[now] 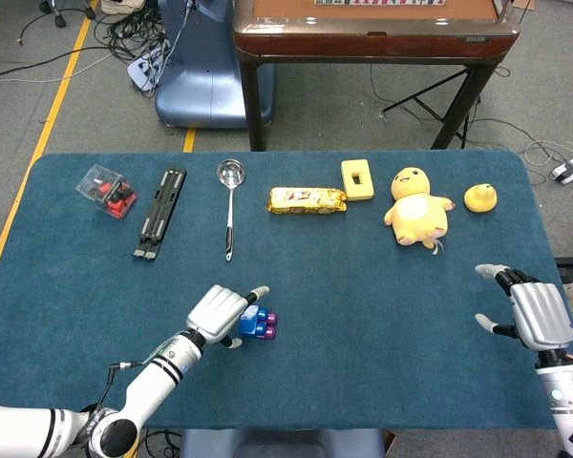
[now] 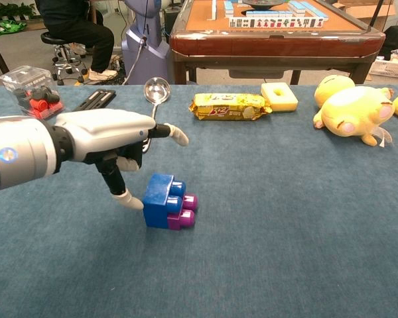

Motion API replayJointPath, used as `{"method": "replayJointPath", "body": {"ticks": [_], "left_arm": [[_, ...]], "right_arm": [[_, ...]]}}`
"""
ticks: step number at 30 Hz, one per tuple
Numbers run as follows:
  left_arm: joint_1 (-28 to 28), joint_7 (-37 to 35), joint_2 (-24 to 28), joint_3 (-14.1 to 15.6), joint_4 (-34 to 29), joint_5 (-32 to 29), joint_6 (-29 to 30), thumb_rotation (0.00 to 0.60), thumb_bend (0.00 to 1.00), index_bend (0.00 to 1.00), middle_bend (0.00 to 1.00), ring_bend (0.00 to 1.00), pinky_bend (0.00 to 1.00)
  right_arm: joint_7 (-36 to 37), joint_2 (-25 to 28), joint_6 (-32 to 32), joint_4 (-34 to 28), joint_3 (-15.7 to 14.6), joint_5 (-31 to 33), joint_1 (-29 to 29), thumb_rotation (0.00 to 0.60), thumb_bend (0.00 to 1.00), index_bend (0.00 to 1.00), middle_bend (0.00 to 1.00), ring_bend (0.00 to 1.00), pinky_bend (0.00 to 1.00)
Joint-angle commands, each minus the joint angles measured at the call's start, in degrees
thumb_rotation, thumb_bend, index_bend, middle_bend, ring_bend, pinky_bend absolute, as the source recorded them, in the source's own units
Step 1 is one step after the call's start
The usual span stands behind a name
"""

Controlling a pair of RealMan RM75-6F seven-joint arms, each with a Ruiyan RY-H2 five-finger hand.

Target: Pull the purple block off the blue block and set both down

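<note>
Left hand (image 2: 113,136) open, fingers spread, thumb tip at the blue block (image 2: 160,200). Purple block (image 2: 184,211) joined on the side away from that hand. Right hand (image 1: 535,315) open, well apart, much farther off.

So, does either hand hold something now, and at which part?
Nothing is held. The left hand is open beside the blue block; contact cannot be told. The right hand is open.

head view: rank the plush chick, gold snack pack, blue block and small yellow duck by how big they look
1. plush chick
2. gold snack pack, close behind, longer but thinner
3. small yellow duck
4. blue block, partly hidden by the left robot hand, so unsure against the duck
</note>
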Motion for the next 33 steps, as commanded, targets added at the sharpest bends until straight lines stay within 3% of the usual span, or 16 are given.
{"method": "replayJointPath", "body": {"ticks": [1,33], "left_arm": [[-0.9,-0.3,-0.9,0.4,1.3,-1.0,0.0,0.600,0.00,0.18,1.00,0.95,1.00],[-9.4,1.5,-4.6,1.6,5.7,-13.6,0.6,0.600,0.00,0.27,1.00,0.98,1.00]], "right_arm": [[-0.1,0.0,0.1,-0.1,0.0,0.0,0.0,0.600,0.02,0.29,0.36,0.37,0.52],[-0.4,-0.4,-1.1,0.0,-0.3,0.1,0.5,0.600,0.02,0.29,0.36,0.37,0.52]]}}
